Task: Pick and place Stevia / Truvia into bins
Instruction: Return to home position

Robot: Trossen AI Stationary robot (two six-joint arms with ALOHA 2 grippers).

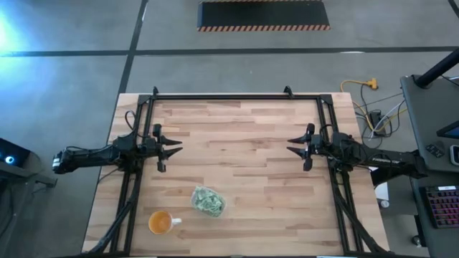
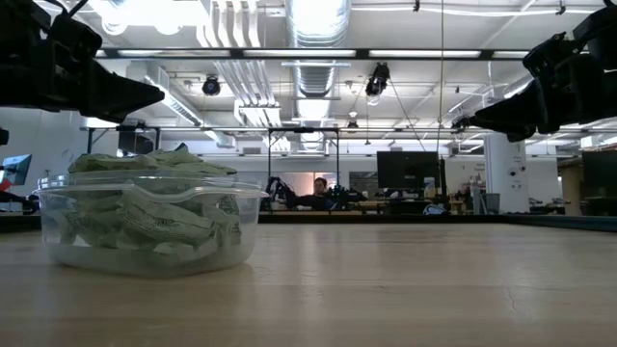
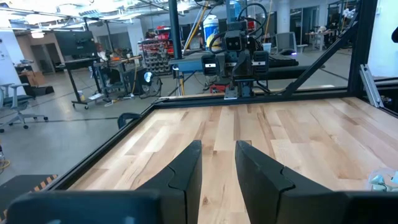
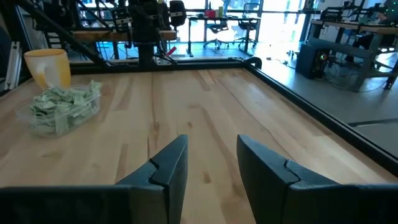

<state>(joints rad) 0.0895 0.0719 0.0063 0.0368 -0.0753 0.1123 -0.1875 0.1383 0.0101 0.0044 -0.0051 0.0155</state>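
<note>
**High view.** The clear bin (image 1: 208, 201) sits on the near part of the tabletop (image 1: 244, 122), a little left of centre. It is stuffed with Stevia packets (image 1: 206, 198), and an orange cup (image 1: 161, 223) stands just beside it, nearer and further left. I see no loose packet on the wood. The left pincer (image 1: 178, 146) and right pincer (image 1: 290, 145) face each other, well apart from each other and from the bin. Each is spread and empty. The main risk, as I judge it, is the left arm swinging low on a later move and clipping the tub or the cup.

**Low view.** The packets (image 2: 145, 207) are heaped above the rim of the bin (image 2: 58, 226). A knock, or one more packet dropped on top, would likely send some sliding over the edge. Both arms hang high above the wood and touch nothing.

**Left wrist view.** The left pincer (image 3: 217, 163) shows a modest gap between its fingers, with bare wood behind and nothing held. A sliver of green packets (image 3: 385, 180) shows at the frame edge.

**Right wrist view.** The right pincer (image 4: 212, 163) is parted somewhat wider and is also empty. The bin (image 4: 59, 111) lies far across the tabletop, with the cup (image 4: 48, 65) beyond it.
</note>
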